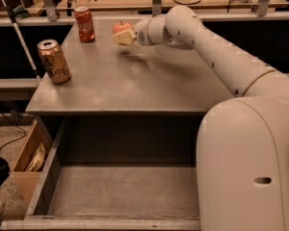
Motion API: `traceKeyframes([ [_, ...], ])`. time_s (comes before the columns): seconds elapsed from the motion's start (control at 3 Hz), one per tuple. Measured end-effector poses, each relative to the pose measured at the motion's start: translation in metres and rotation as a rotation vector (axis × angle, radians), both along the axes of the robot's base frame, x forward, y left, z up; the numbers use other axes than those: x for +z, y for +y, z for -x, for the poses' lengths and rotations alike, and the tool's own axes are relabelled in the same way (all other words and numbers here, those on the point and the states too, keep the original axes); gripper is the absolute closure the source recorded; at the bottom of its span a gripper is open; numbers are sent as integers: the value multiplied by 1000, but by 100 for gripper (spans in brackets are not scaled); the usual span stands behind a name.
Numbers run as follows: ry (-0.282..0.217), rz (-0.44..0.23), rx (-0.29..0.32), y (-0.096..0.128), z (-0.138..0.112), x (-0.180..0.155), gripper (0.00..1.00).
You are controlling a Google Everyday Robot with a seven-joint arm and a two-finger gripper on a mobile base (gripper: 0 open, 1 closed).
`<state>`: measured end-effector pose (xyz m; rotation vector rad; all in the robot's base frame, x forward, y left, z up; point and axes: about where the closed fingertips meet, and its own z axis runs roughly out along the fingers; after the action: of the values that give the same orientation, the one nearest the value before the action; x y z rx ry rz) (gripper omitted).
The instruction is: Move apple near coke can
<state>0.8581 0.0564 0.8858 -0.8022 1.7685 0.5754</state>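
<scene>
The reddish apple (121, 28) is held in my gripper (124, 35), above the back of the grey table (135, 81), its shadow on the tabletop below. The gripper is shut on the apple, with cream fingers under and beside it. The red coke can (84, 24) with white script stands upright at the table's back left, a short way left of the apple. My white arm reaches in from the right.
A gold-tan can (54, 61) stands upright near the table's left edge. An open drawer (120, 191) juts out below the tabletop. A cardboard box (29, 160) sits on the floor at left. A workbench with cables runs behind.
</scene>
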Motion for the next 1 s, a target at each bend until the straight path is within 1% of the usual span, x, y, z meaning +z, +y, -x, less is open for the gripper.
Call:
traceKeyframes([
  [0.33, 0, -47, 4, 19, -11, -15, 100],
  [0.67, 1, -51, 6, 21, -12, -17, 100],
  [1.0, 4, -51, 10, 24, -12, -18, 83],
])
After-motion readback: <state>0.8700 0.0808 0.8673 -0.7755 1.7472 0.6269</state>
